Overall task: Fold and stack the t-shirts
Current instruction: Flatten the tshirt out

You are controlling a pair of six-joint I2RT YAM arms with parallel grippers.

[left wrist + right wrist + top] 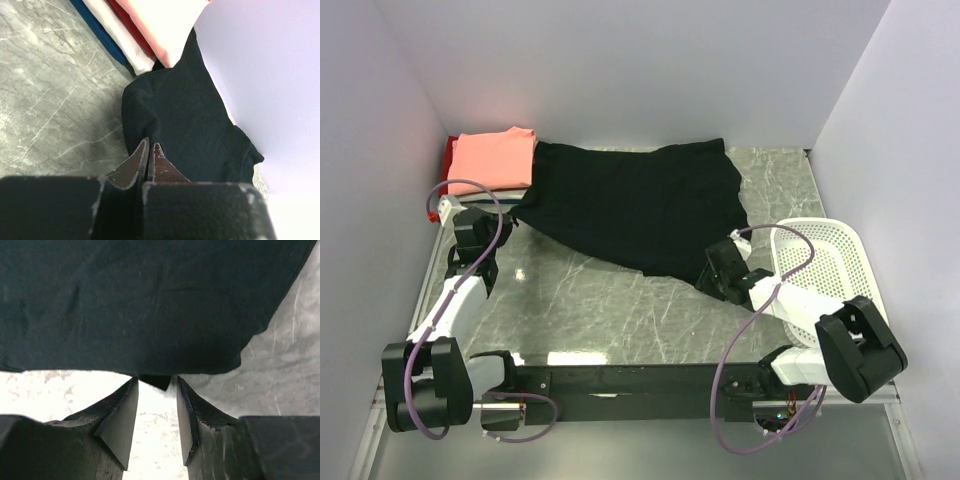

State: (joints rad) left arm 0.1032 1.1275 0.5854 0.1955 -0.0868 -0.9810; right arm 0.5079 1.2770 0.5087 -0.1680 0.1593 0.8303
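Note:
A large black t-shirt lies spread over the back middle of the table. My left gripper is at its left edge, shut, and the cloth puckers up into the closed tips. My right gripper is at the shirt's near right corner. It is open, with a small black corner hanging loose between the tips. At the back left is a folded stack topped by a salmon-pink shirt. The left wrist view shows red, white and blue layers under the pink.
A white mesh basket stands at the right edge beside my right arm. White walls enclose the table at the back and on both sides, and the stack sits in the back left corner. Bare marble tabletop lies between the black shirt and the arm bases.

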